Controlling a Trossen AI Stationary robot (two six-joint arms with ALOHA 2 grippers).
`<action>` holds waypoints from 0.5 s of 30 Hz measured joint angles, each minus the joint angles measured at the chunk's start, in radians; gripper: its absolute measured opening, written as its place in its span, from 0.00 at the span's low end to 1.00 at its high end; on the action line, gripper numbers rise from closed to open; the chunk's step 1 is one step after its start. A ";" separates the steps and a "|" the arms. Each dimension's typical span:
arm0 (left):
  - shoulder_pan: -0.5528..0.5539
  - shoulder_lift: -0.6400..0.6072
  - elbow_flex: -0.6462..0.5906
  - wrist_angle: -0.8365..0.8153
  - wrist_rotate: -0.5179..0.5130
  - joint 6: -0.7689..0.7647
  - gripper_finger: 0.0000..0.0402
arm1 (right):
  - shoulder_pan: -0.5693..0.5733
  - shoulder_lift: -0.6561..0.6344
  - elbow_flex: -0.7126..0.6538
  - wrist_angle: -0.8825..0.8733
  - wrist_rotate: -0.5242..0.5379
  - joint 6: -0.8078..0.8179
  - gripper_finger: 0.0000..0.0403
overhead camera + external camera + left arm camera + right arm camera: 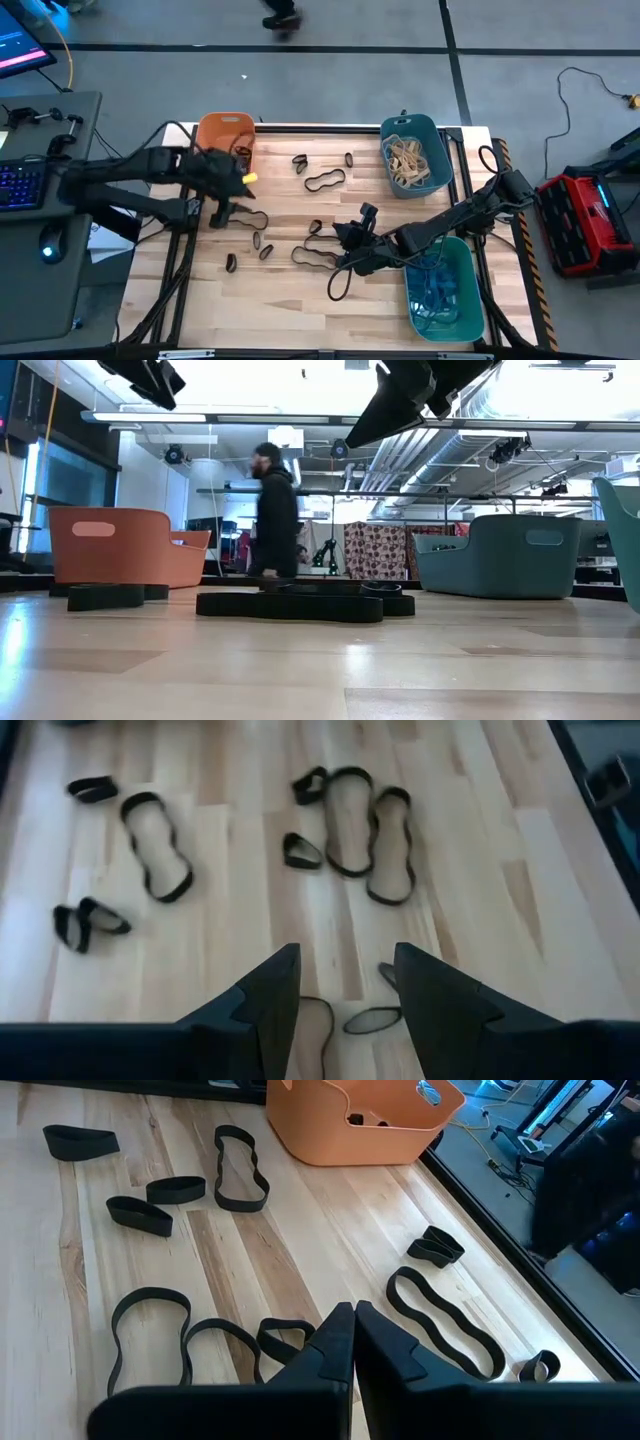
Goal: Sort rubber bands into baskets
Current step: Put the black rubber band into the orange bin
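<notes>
Several black rubber bands (324, 180) lie flat on the wooden table, between three baskets. The orange basket (225, 135) stands at the far left. At the far right, the teal-blue basket (433, 160) holds tan bands (408, 160). Blue bands (436, 295) fill the green basket (462, 262) at the near right. My left gripper (345, 982) hangs open above the table, on the near side of the orange basket (222, 214). Nothing is between its fingers, and black bands (370, 1018) lie below them. My right gripper (352, 1328) is shut above the middle bands (338, 262), with nothing visible between its fingertips.
A person (275, 510) walks through the room behind the table. A desk with a keyboard (20, 185) and mouse stands to the table's left, and a red case (580, 215) sits on the floor to its right. Black cables run along the table's side edges. Bare wood lies along the near edge.
</notes>
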State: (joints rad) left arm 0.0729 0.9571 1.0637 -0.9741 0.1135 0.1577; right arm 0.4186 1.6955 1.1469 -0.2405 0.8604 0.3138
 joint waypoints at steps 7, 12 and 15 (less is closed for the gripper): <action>-0.203 0.055 0.000 -0.041 -0.065 0.002 0.39 | 0.000 0.000 0.000 -0.002 0.000 0.000 0.00; -0.336 0.115 -0.005 -0.092 -0.129 -0.063 0.39 | 0.000 0.000 0.000 -0.003 0.000 0.000 0.00; -0.414 0.152 -0.033 -0.091 -0.155 -0.079 0.39 | 0.000 0.000 0.000 -0.003 0.000 0.000 0.00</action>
State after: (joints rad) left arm -0.3414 1.1089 1.0305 -1.0646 -0.0416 0.0788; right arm 0.4185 1.6955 1.1469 -0.2436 0.8604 0.3141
